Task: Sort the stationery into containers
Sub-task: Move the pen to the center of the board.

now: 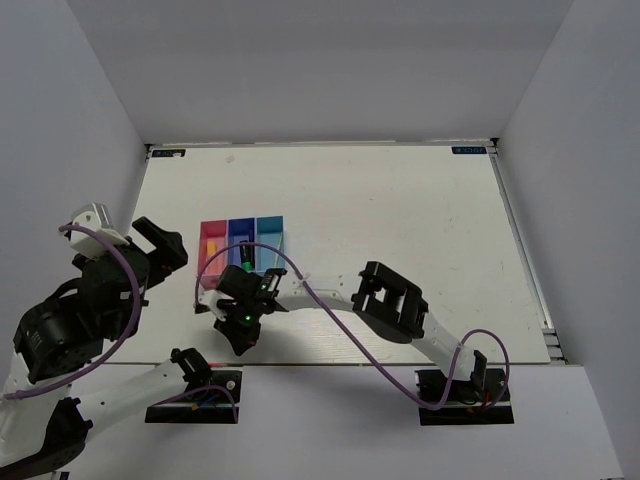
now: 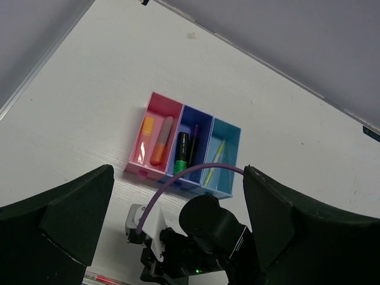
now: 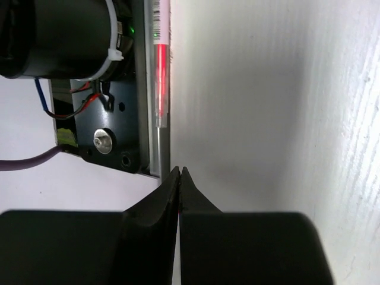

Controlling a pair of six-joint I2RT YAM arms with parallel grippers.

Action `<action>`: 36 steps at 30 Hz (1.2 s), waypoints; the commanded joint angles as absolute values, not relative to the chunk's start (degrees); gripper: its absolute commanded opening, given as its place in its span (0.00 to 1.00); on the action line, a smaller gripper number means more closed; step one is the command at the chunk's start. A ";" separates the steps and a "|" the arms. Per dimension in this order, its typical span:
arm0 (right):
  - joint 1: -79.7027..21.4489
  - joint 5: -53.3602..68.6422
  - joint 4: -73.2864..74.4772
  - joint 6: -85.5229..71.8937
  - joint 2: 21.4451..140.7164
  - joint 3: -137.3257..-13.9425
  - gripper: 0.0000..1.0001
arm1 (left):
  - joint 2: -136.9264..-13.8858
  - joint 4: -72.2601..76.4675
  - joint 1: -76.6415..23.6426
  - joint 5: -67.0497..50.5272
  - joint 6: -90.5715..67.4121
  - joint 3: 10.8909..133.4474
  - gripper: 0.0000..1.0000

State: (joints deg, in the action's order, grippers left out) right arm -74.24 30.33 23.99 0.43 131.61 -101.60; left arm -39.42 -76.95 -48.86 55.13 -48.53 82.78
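Short coloured markers (image 2: 161, 142) are held in three joined plastic bins (image 2: 198, 112), pink-red, dark blue, light blue. On the bins' near side, the right hand (image 3: 179, 173) is pressed closed beside a thin red pen (image 3: 161, 77); the left hand (image 2: 178, 225) is spread open.

Joined in a row stand a pink-red bin (image 2: 168, 102), a dark blue bin (image 2: 200, 114) and a light blue bin (image 2: 230, 142). They hold an orange-pink marker (image 2: 161, 141), a green marker (image 2: 181, 154) (black cap), a purple marker (image 2: 193, 142) and a yellowish thin pen (image 2: 215, 157). The cable (image 2: 178, 174) is purple, the table (image 2: 89, 89) white.
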 commanded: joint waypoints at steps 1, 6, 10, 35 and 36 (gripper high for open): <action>-74.88 31.99 23.12 0.35 131.75 -104.32 0.00 | -39.46 -90.35 -48.69 56.16 -49.13 82.44 1.00; -75.49 32.43 22.59 -1.40 132.71 -105.29 0.00 | -39.64 -90.18 -48.69 55.72 -48.60 82.53 1.00; -75.94 32.96 22.76 -2.11 133.77 -106.43 0.00 | -39.46 -89.82 -48.60 55.46 -48.52 82.62 1.00; -77.08 33.14 21.18 -3.69 136.58 -106.96 0.00 | -38.41 -89.12 -48.69 54.76 -48.25 82.09 1.00; -77.17 33.13 21.27 -3.78 136.84 -107.14 0.00 | -38.58 -89.21 -48.69 54.76 -48.34 82.18 1.00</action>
